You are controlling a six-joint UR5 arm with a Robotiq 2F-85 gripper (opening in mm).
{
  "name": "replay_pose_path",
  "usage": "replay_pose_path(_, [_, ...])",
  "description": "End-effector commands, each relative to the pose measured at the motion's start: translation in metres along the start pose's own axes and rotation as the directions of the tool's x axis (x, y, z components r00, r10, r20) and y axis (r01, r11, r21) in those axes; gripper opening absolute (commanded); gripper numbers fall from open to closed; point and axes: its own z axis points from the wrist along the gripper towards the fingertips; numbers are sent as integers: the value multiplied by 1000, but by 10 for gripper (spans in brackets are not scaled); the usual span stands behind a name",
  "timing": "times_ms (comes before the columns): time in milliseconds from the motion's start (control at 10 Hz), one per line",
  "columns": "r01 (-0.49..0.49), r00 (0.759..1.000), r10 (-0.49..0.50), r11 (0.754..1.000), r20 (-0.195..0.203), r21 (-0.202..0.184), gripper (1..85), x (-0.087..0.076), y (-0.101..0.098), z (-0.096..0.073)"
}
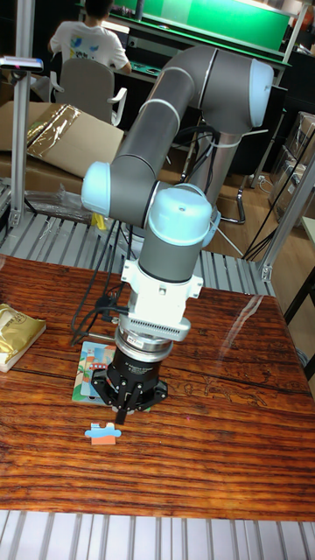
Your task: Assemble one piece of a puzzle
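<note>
Loose puzzle piece (pixel 103 433), blue and orange, lies flat on the wooden table (pixel 219 437) toward the front edge, just ahead and to the left of the arm's tip in the tall fixed view. Pincer (pixel 124 413) hangs point-down just beside it, fingers drawn close together into a narrow tip; nothing visibly between them, though whether they are fully closed or touch the piece I cannot tell. Directly behind, the puzzle board (pixel 87 374) lies flat on the table, colourful picture up, its right part hidden by the pincer body. No containers on the table; a gold foil bag (pixel 16 335) sits at the left edge, contents not visible. Grey-and-blue arm (pixel 171 166) rises behind. Seated person (pixel 86 39) in the background, back turned.
</note>
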Motion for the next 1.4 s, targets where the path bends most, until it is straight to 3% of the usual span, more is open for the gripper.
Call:
replay_pose_path(0, [-56,998,56,998,4,-33,13,-2,7,-1])
replay_pose_path(100, [-52,999,52,998,1,-27,13,-2,5,0])
replay_pose_path(400, [-8,998,8,1000,-66,5,13,-13,-6,11])
replay_pose_path(600, [-5,997,4,1000,-71,-13,20,-17,3,11])
replay_pose_path(700, [14,996,-17,999,-88,-29,103,-12,7,9])
replay_pose_path(800, [24,992,-28,999,-124,-40,113,-2,9,7])
replay_pose_path(1300, [45,991,-51,998,-124,-53,323,-1,11,6])
